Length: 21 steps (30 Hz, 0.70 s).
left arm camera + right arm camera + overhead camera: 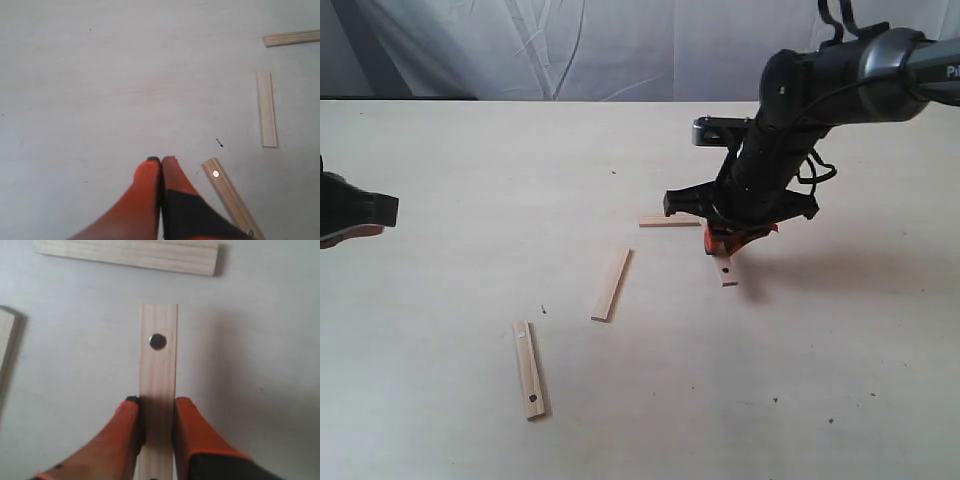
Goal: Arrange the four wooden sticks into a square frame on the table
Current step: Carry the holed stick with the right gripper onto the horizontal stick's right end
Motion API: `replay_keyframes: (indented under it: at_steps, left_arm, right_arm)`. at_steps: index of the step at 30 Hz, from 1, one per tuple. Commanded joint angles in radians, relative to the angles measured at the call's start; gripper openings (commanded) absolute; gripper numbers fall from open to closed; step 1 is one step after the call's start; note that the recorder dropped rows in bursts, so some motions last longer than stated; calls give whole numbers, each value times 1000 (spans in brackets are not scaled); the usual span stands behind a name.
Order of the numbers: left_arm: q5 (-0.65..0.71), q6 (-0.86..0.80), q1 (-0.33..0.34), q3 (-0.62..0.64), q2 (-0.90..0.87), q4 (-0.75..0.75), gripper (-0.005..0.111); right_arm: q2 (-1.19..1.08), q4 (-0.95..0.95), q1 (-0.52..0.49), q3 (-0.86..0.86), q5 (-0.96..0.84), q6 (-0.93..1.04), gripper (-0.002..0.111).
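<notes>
Desk (440, 180): wide, pale, faint grain. No square frame on it; the pieces lie loose and none touch.

Right arm (840, 80): black, comes in from the far right and bends down over centre-right of the desk.

Left pincer (161, 162): raised at the left edge of the scene, orange fingers pressed together, nothing between them.

Right pincer (157, 407): fingers drawn in narrow on the two long edges of one stick, partway along it. Cannot tell whether that stick is lifted or resting on the desk.

Four pale sticks:
- held stick (725, 272), running near to far under the right pincer, its far end just short of the next one's right end, about square to it
- far stick (670, 221), lying left to right
- middle stick (611, 284), slanted, left of centre
- near-left stick (529, 369), well apart from the rest

Dark hole (158, 341): near the held stick's far end.

Risks, as I judge them: the grip is only on thin edges, so the held stick may twist or tip when set down. Pushing it farther could shove the far stick out of line. Spreading fingers could drag the corner askew.

Writing: white lettering (952, 72) on the right arm, cut by the frame edge; perhaps a "P", no word readable. Sticks carry no marks
</notes>
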<state>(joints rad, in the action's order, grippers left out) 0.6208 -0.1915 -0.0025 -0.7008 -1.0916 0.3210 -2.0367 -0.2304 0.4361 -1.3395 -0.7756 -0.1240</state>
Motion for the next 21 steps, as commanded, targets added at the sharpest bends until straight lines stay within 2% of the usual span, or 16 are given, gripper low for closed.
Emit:
replay_keyframes:
  at_steps: [1, 6, 11, 21]
  left_arm:
    - [-8, -19, -9, -5, -3, 27, 0]
    - [-8, -21, -9, -5, -3, 30, 0]
    - [-8, -21, -9, -5, -3, 38, 0]
    - [-8, -21, -9, -5, -3, 38, 0]
  right_arm:
    - [-46, 38, 13, -51, -3, -13, -1]
    - [-64, 78, 13, -64, 6, -38, -1]
    - [-64, 151, 13, -64, 26, -143, -1]
    - [-68, 155, 13, -62, 83, -176, -1]
